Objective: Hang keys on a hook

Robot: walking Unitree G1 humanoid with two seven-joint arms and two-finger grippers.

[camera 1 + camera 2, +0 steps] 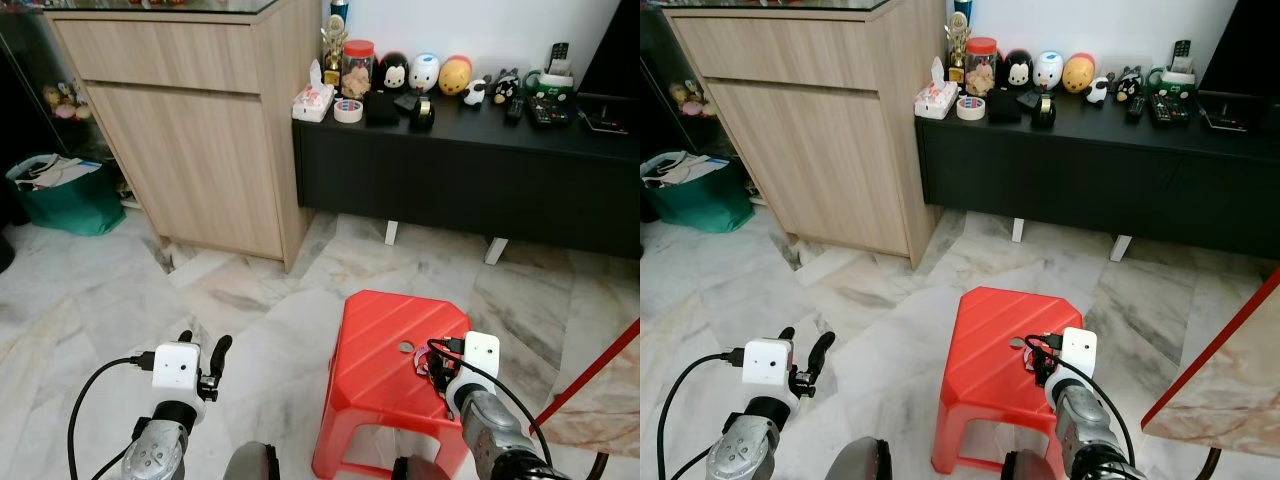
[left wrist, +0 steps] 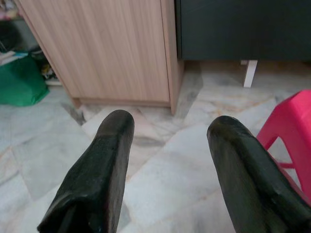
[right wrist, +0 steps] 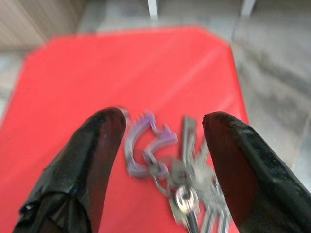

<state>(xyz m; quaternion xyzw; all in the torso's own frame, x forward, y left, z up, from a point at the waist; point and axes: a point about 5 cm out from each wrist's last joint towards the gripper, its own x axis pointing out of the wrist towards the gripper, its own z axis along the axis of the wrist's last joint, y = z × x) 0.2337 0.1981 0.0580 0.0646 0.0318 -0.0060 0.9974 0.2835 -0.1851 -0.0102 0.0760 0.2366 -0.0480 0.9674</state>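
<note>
You had open marble floor (image 1: 120, 300) left of red stool (image 1: 385, 330); wooden cabinet (image 1: 200, 130) and black sideboard (image 1: 470, 170) blocked way ahead.

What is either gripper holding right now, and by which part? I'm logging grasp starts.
Nothing is held. The right gripper is open, its fingers either side of the keys lying on the red stool. The left gripper is open over the floor.
</note>
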